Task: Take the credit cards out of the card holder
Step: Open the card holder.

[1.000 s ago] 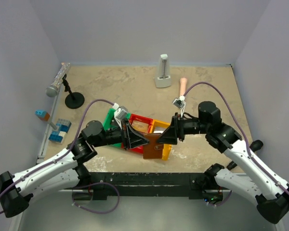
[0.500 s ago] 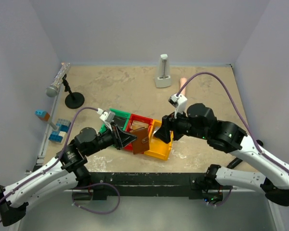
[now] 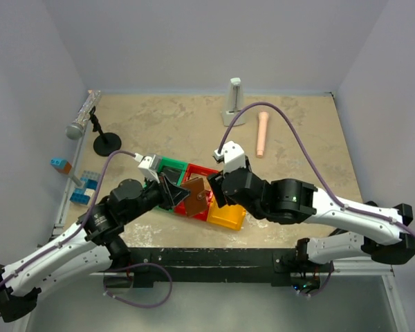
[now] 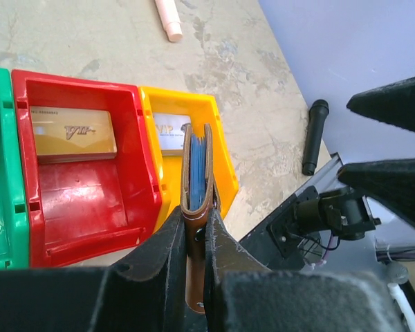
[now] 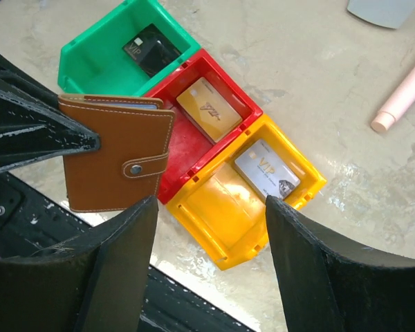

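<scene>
The left claw point(image 3: 179, 195) is clamped nearly shut on one end of the closed card holder point(image 3: 199, 196). It holds the holder on edge above the red bin point(image 3: 194, 181) and yellow bin point(image 3: 228, 213), off the bench point(image 3: 166, 131). The right claw point(image 5: 211, 207) gapes wide and empty just beside it. The holder's snapped tab faces that claw, but the holder lies off to one side, not between its jaws.

The left pincer point(image 4: 196, 220) hides part of the left side of the card holder point(image 4: 197, 173).
</scene>
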